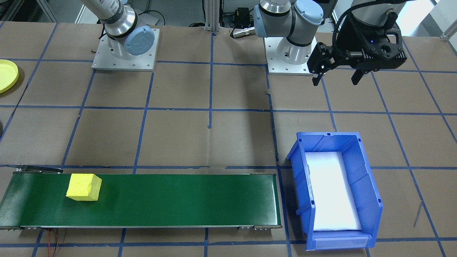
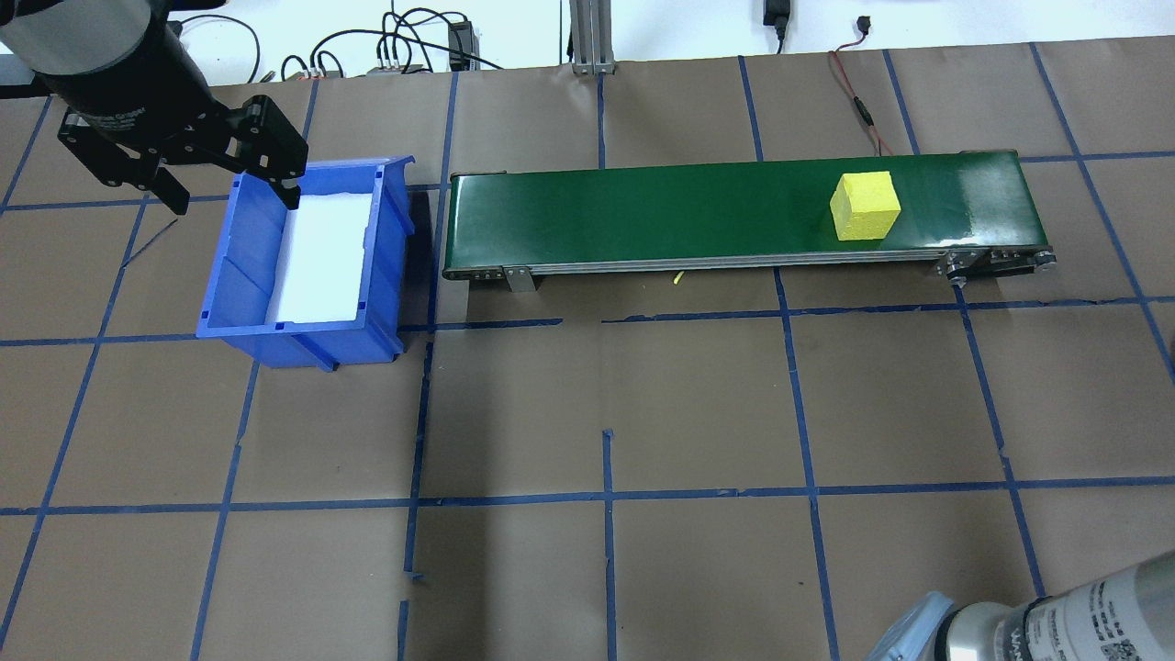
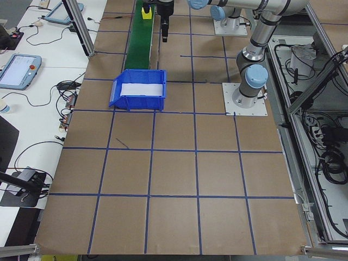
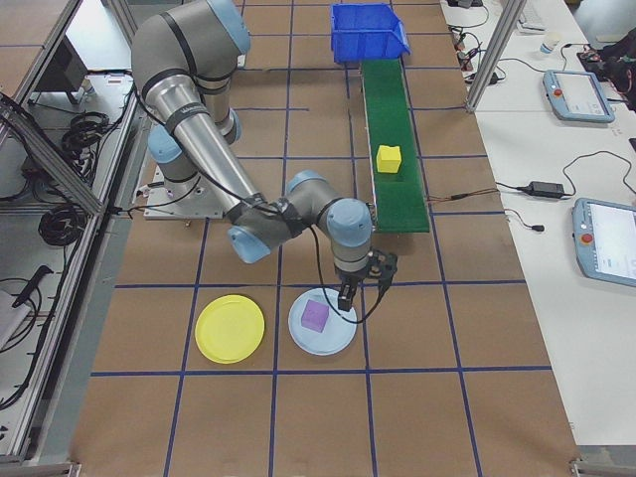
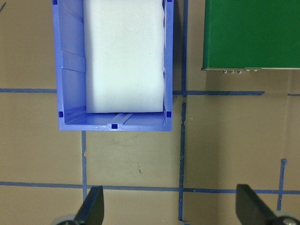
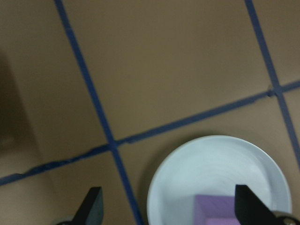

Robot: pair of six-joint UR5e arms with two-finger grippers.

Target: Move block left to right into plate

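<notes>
yellow block (image 1: 84, 186) on belt (image 1: 171, 200), tools open

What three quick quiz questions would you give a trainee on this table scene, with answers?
1. True or false: the yellow foam cube sits on the long green conveyor belt.
2. Which holds the small purple block? A, the round yellow plastic plate; B, the round pale blue plate; C, the blue plastic bin.
3. Fill in: the right claw is ____ (open or shut).
Key: 1 true; 2 B; 3 open.
</notes>
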